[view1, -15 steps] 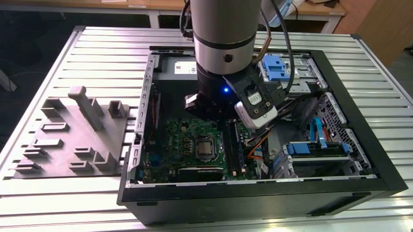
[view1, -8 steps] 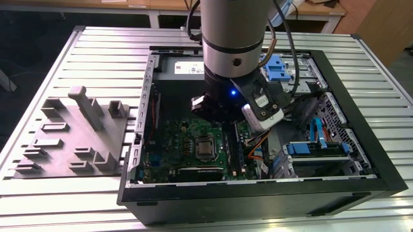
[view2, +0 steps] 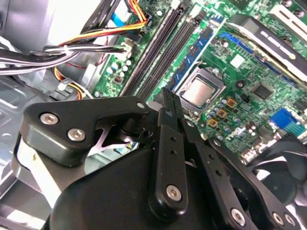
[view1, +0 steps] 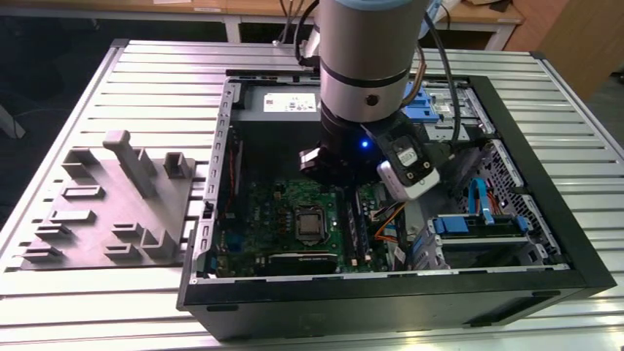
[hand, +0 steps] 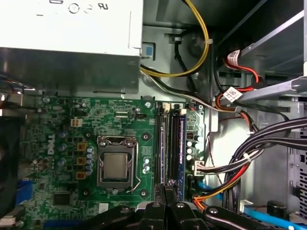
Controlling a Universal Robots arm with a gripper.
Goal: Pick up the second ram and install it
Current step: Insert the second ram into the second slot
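Note:
My gripper [hand: 165, 189] hangs low over the green motherboard [hand: 62, 120], close above one end of the long black memory slots [hand: 164, 143]. Its two thin black fingers are pressed together in both wrist views, and nothing shows between them. In the second wrist view the gripper [view2: 169, 98] points at the board between the slots [view2: 158, 52] and the processor socket [view2: 199, 91]. A long, thin, blue-edged stick [hand: 182, 148] stands in the slot row nearest the cables. I cannot tell whether it is the second ram. In the exterior view the arm's wrist [view1: 366, 88] covers the gripper.
The open black computer case [view1: 546, 183] lies on a slatted metal table [view1: 146, 80]. A grey parts fixture [view1: 112, 212] stands on the exterior view's left. The power supply [hand: 72, 28], cable bundles [hand: 249, 153] and drive bay [view1: 478, 227] crowd the board's edges.

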